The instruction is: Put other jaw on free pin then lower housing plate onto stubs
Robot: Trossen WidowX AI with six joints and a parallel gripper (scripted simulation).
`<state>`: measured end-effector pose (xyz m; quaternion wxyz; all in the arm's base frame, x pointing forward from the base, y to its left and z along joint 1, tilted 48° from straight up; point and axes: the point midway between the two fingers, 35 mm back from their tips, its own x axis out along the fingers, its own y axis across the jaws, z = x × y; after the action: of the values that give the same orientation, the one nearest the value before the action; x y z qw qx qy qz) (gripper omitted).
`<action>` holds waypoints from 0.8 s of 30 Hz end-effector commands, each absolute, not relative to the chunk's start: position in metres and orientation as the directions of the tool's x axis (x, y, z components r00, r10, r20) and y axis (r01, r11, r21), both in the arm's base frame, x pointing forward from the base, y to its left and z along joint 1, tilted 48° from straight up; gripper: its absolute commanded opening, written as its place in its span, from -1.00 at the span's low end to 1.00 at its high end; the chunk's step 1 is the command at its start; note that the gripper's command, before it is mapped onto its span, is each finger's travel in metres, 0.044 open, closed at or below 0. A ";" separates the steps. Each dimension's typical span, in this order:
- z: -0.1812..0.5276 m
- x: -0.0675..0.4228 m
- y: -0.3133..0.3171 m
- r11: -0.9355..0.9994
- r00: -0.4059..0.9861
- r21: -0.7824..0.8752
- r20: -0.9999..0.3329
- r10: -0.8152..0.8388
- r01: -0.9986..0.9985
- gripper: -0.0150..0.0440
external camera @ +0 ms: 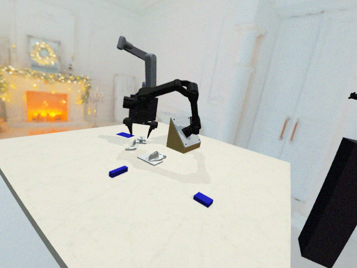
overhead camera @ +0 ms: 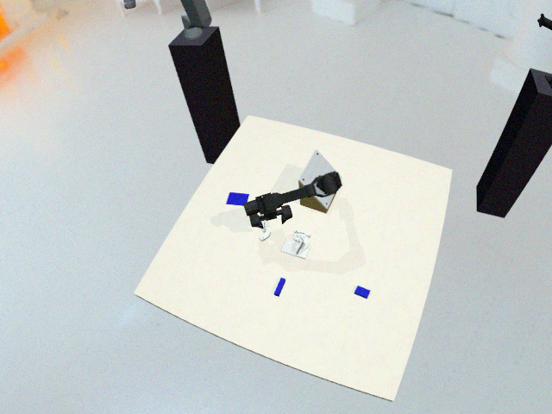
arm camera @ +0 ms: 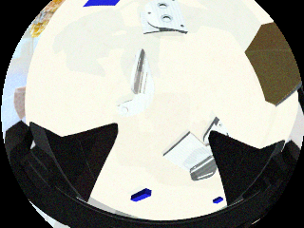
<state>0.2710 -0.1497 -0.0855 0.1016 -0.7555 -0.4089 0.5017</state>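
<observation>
Open hand (overhead camera: 272,223) (external camera: 140,136) (arm camera: 165,132) poised above the pale parts

From where I stand, the broad cream tabletop (overhead camera: 311,338) (external camera: 144,225) (arm camera: 71,95) carries everything in play. The black arm (overhead camera: 296,194) (external camera: 165,88) rises from the sloping face of a wedge-shaped mount (overhead camera: 316,166) (external camera: 174,137) (arm camera: 277,62), bends over at its elbow and reaches out over the work. Its hand hangs with the fingers pointing down, spread wide apart, nothing between them, the tips clear of the tabletop.

The base plate (overhead camera: 290,247) (external camera: 144,157) (arm camera: 178,149) lies flat, with the fitted jaw piece (external camera: 154,156) (arm camera: 203,171) on it. Well apart from that, the housing plate (external camera: 141,140) (arm camera: 157,14) rests on the tabletop, two round holes showing in the wrist view. The loose jaw piece (overhead camera: 266,234) (external camera: 131,147) (arm camera: 146,95) lies near it, off the base plate, so the gripper mechanism is neither meshed nor covered.

A thin blue rectangle (overhead camera: 237,198) (external camera: 124,134) (arm camera: 102,2) lies flat beyond the housing plate. Smaller still, a long blue block (overhead camera: 279,286) (external camera: 118,171) (arm camera: 142,195) and a stubby blue block (overhead camera: 362,291) (external camera: 203,199) (arm camera: 218,199) sit apart from each other, away from the pale parts.
</observation>
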 end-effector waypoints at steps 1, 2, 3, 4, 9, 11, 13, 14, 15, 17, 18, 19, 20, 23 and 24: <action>-0.085 0.271 -0.150 -0.645 0.162 -0.564 -0.675 0.720 0.516 1.00; -0.085 0.271 -0.150 -0.645 0.162 -0.564 -0.675 0.720 0.516 1.00; -0.085 0.271 -0.150 -0.645 0.162 -0.564 -0.675 0.720 0.516 1.00; -0.085 0.271 -0.150 -0.645 0.162 -0.564 -0.675 0.720 0.516 1.00; -0.085 0.271 -0.150 -0.645 0.162 -0.564 -0.675 0.720 0.516 0.82; -0.085 0.271 -0.150 -0.645 0.162 -0.564 -0.675 0.720 0.516 0.64; -0.085 0.271 -0.150 -0.645 0.162 -0.564 -0.675 0.720 0.516 0.47; -0.085 0.271 -0.150 -0.645 0.162 -0.564 -0.675 0.720 0.516 0.38; -0.085 0.271 -0.150 -0.645 0.162 -0.564 -0.675 0.720 0.516 0.29; -0.085 0.271 -0.150 -0.645 0.162 -0.564 -0.675 0.720 0.516 0.11; -0.085 0.271 -0.150 -0.645 0.162 -0.564 -0.675 0.720 0.516 0.02; -0.085 0.271 -0.150 -0.645 0.162 -0.564 -0.675 0.720 0.516 -0.07; -0.085 0.271 -0.150 -0.645 0.162 -0.564 -0.675 0.720 0.516 -0.16; -0.085 0.271 -0.150 -0.645 0.162 -0.564 -0.675 0.720 0.516 -0.42; -0.085 0.271 -0.150 -0.645 0.162 -0.564 -0.675 0.720 0.516 -0.49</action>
<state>0.2710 -0.1496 -0.0854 0.1016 -0.7555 -0.4089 0.5017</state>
